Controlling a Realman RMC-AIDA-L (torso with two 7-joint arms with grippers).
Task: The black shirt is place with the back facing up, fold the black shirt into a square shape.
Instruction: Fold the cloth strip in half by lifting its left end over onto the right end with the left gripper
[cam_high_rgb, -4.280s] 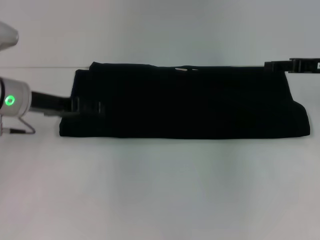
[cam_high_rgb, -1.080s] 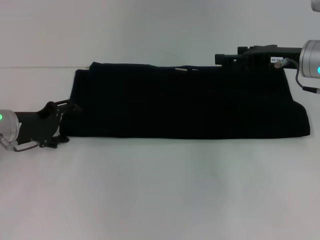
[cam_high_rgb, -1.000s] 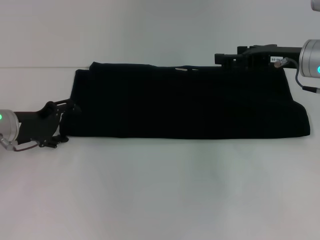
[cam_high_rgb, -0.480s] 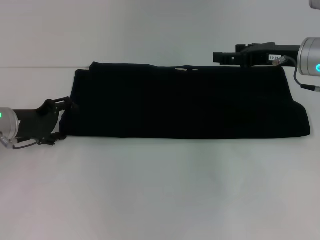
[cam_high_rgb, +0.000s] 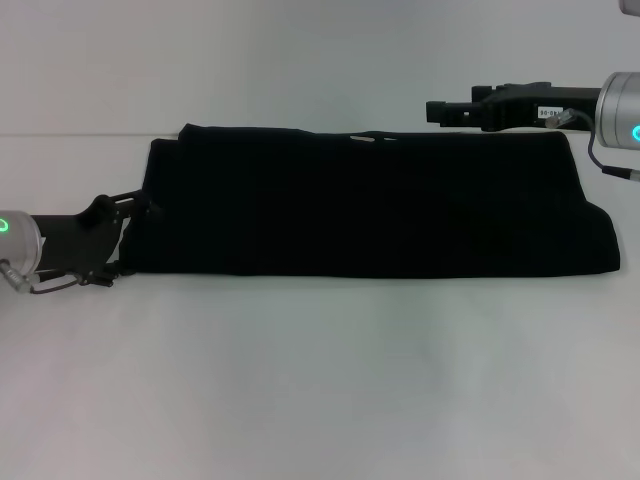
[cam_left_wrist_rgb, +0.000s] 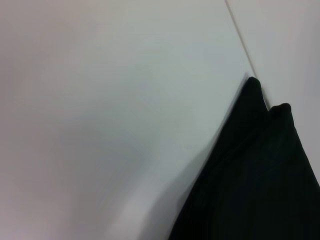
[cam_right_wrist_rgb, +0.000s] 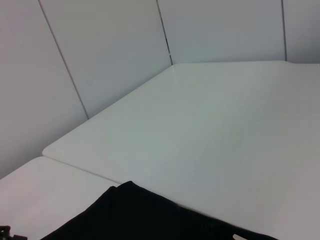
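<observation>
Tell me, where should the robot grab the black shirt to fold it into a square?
Probably the short ends. The black shirt lies as a long flat band, so the left gripper could pinch its end edge from outside and carry it across toward the other end.

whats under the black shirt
The white table shows all around the black shirt, which lies folded into a long band. Anything beneath the fabric is covered.
</observation>
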